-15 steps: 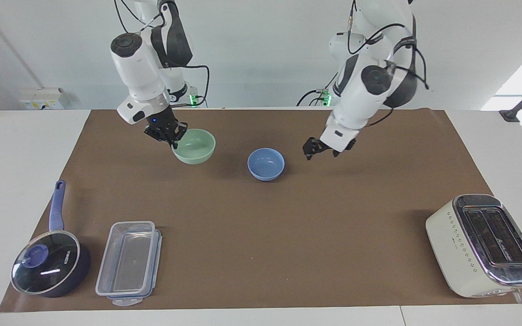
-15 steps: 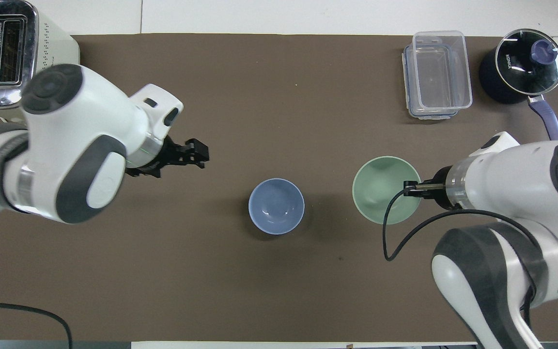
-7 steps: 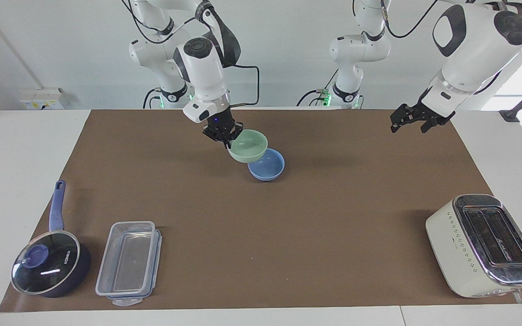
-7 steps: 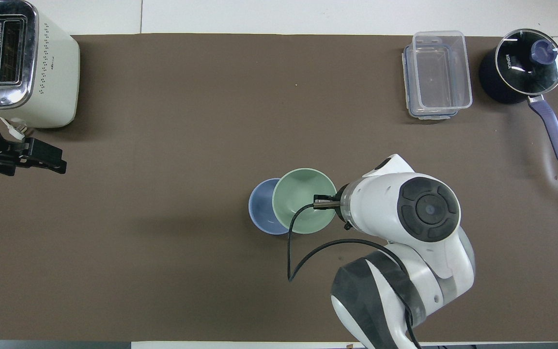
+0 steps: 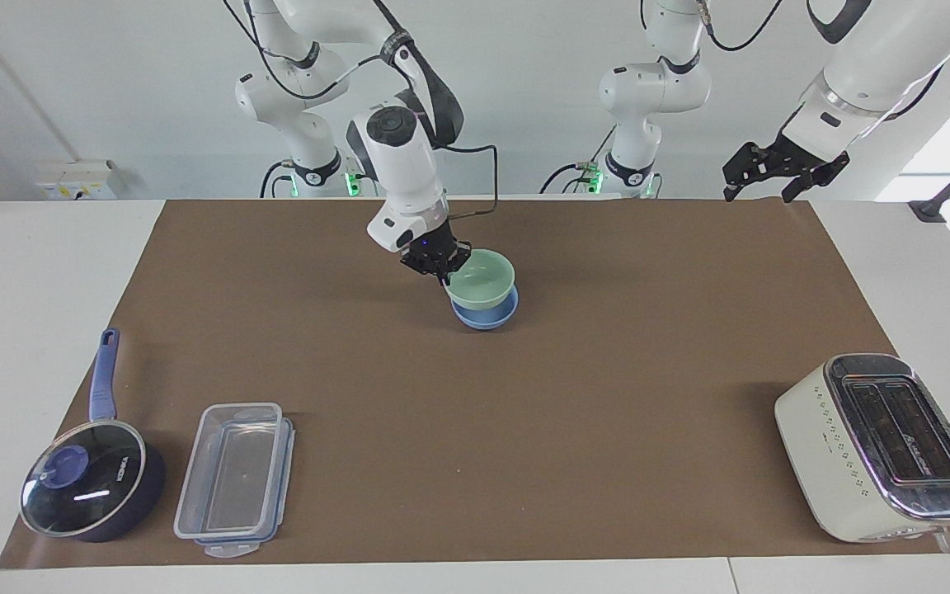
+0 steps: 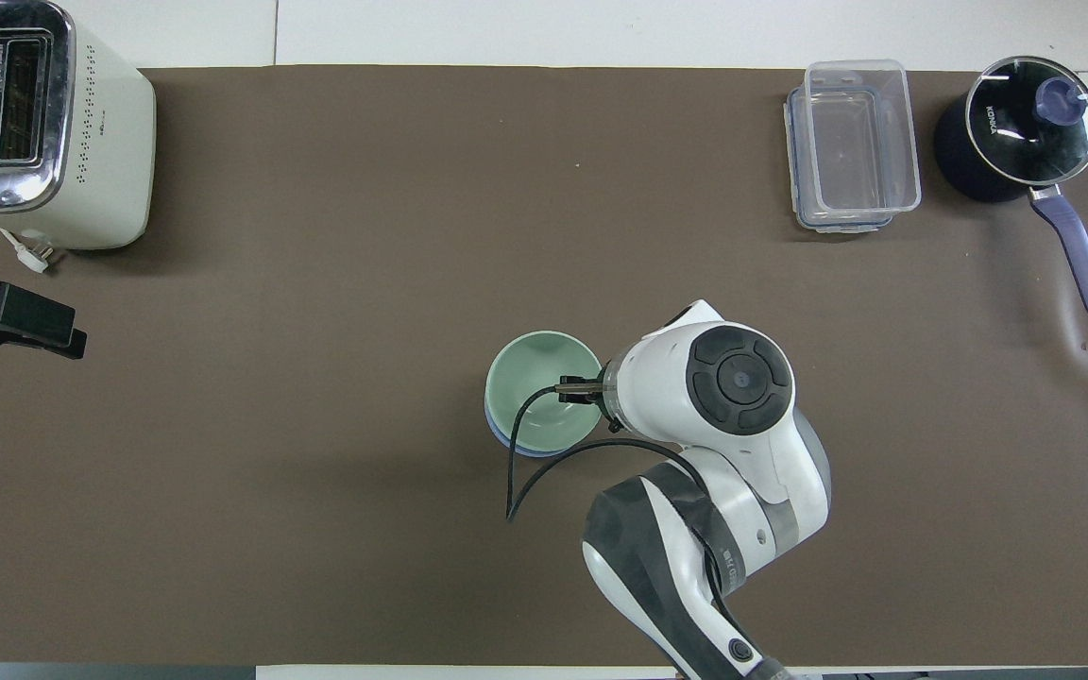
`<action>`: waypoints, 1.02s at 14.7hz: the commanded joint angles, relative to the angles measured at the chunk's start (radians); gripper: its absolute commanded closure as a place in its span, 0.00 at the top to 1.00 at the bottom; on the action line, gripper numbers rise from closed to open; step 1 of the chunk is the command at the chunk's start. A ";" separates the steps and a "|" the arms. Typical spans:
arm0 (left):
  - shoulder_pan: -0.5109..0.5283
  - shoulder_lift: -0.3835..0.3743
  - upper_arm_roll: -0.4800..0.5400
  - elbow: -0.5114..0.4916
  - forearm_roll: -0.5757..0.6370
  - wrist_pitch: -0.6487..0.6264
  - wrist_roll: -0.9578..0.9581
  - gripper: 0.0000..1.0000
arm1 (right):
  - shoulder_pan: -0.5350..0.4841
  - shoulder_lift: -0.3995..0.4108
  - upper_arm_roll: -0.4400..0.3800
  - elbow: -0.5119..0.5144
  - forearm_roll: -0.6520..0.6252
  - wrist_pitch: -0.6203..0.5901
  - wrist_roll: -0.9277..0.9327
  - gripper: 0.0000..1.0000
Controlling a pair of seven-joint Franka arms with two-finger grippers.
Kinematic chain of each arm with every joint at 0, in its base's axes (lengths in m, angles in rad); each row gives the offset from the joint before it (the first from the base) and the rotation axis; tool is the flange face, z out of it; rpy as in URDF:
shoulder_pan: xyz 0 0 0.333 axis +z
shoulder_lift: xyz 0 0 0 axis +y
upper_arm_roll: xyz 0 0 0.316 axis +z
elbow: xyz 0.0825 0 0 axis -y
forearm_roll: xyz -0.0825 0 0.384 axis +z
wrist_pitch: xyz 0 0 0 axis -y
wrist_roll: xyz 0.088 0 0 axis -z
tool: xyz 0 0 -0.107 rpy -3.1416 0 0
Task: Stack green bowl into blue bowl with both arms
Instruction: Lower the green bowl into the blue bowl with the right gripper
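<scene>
The green bowl (image 5: 482, 275) is held just above the blue bowl (image 5: 484, 314) in the middle of the brown mat, slightly tilted, so only the blue bowl's lower part shows. My right gripper (image 5: 444, 266) is shut on the green bowl's rim at the side toward the right arm's end. In the overhead view the green bowl (image 6: 538, 385) covers the blue bowl, which shows only as a thin edge (image 6: 507, 442), and the right arm's wrist hides the fingers. My left gripper (image 5: 772, 175) is open and empty, raised over the mat's edge at the left arm's end (image 6: 20, 321).
A cream toaster (image 5: 879, 445) stands farther from the robots at the left arm's end. A clear plastic container (image 5: 236, 478) and a dark blue saucepan with a glass lid (image 5: 87, 487) stand farther from the robots at the right arm's end.
My right gripper carried the green bowl sideways over the blue bowl and is still lowering it toward it. My left gripper drew back and up toward the left arm's end.
</scene>
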State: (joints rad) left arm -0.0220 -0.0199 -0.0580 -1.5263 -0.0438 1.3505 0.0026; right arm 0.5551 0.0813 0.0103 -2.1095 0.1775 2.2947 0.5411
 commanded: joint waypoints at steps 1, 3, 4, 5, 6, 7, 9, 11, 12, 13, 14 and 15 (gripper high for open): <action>0.001 -0.017 -0.003 -0.020 0.027 -0.002 0.019 1.00 | 0.029 0.024 -0.006 0.008 0.014 0.040 0.054 0.00; 0.001 -0.015 -0.003 -0.015 0.027 0.001 0.017 1.00 | 0.029 0.020 -0.006 -0.010 0.007 0.040 0.054 0.00; 0.001 -0.015 -0.003 -0.014 0.027 0.001 0.016 1.00 | 0.029 0.015 -0.006 -0.023 0.007 0.045 0.054 0.00; 0.001 -0.015 -0.003 -0.014 0.027 0.001 0.016 1.00 | 0.029 0.015 -0.006 -0.029 0.007 0.046 0.053 0.00; 0.002 -0.014 -0.003 -0.014 0.027 0.001 0.014 1.00 | 0.029 0.012 -0.006 -0.036 0.005 0.046 0.045 0.00; 0.002 -0.014 -0.003 -0.014 0.027 0.001 0.014 1.00 | 0.029 0.012 -0.006 -0.044 0.002 0.049 0.043 0.00; 0.001 -0.014 -0.003 -0.012 0.027 0.001 0.011 1.00 | 0.029 0.008 -0.004 -0.050 -0.013 0.052 0.042 0.00; 0.001 -0.014 -0.003 -0.012 0.027 0.001 0.010 1.00 | 0.029 0.006 -0.006 -0.053 -0.013 0.054 0.043 0.00; 0.002 -0.014 -0.003 -0.012 0.027 0.001 0.010 1.00 | 0.029 0.006 -0.004 -0.053 -0.013 0.054 0.043 0.00; 0.002 -0.014 -0.003 -0.012 0.027 0.001 0.010 1.00 | 0.029 0.006 -0.006 -0.053 -0.013 0.055 0.040 0.00; 0.004 -0.014 -0.005 -0.011 0.027 0.001 0.010 1.00 | 0.029 0.008 -0.004 -0.053 -0.015 0.055 0.030 0.00; 0.020 -0.012 -0.012 -0.011 0.027 0.001 0.011 1.00 | 0.029 0.008 -0.004 -0.052 -0.013 0.055 0.005 0.00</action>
State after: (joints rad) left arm -0.0213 -0.0199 -0.0580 -1.5275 -0.0432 1.3506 0.0034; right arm 0.5819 0.1051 0.0081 -2.1406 0.1721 2.3227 0.5773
